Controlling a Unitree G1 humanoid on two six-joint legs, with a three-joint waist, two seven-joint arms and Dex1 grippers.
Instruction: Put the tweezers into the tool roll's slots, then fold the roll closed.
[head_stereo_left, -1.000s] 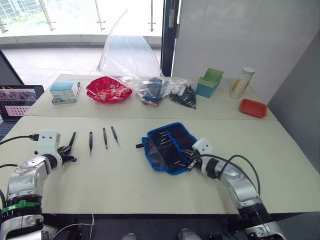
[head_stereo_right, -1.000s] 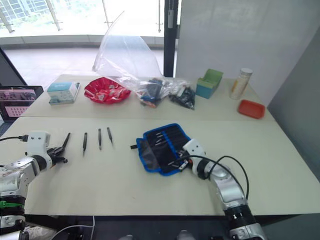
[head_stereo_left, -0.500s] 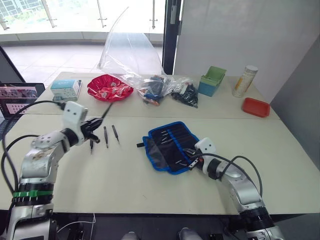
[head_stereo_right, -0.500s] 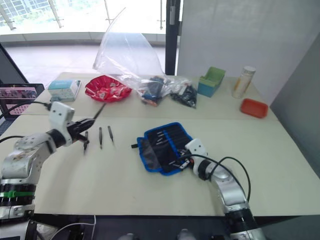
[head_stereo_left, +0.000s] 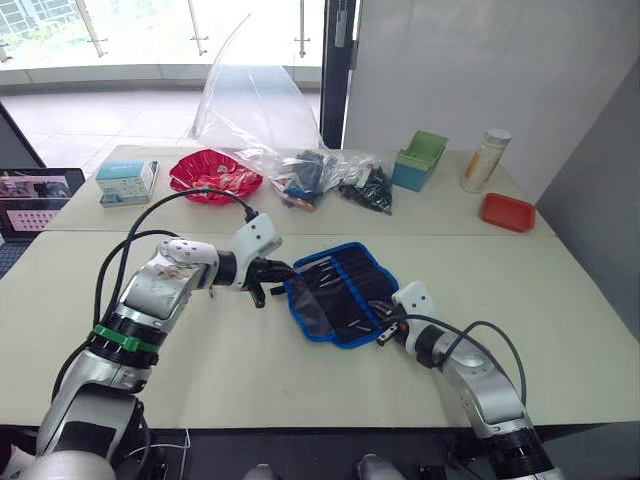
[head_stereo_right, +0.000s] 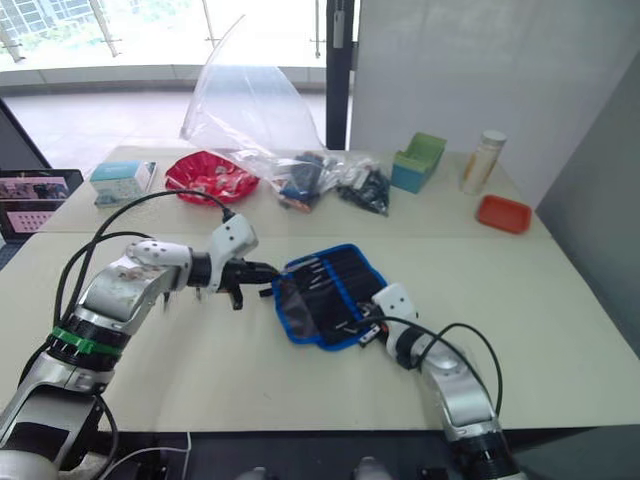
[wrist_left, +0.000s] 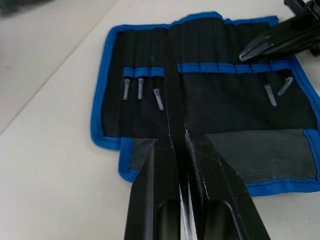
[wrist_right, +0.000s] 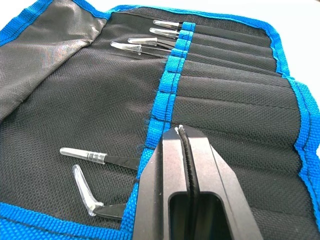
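The left gripper (wrist_left: 181, 150), pinched shut on one of the tweezers (wrist_left: 170, 95), hangs at the left edge of the open tool roll (head_stereo_left: 340, 292) on the table (head_stereo_left: 560, 300), the tweezer's long axis running rightward over the slots (wrist_left: 210, 67). The right gripper (wrist_right: 182, 135), closed with nothing between its fingers, rests on the roll's near right corner. The left arm partly hides the tweezers left on the table.

Tool roll (head_stereo_left: 340, 292) between both claws.

Left pincer (wrist_left: 182, 150) clamps black tweezer (wrist_left: 172, 95), tip over open tool roll (wrist_left: 210, 107).
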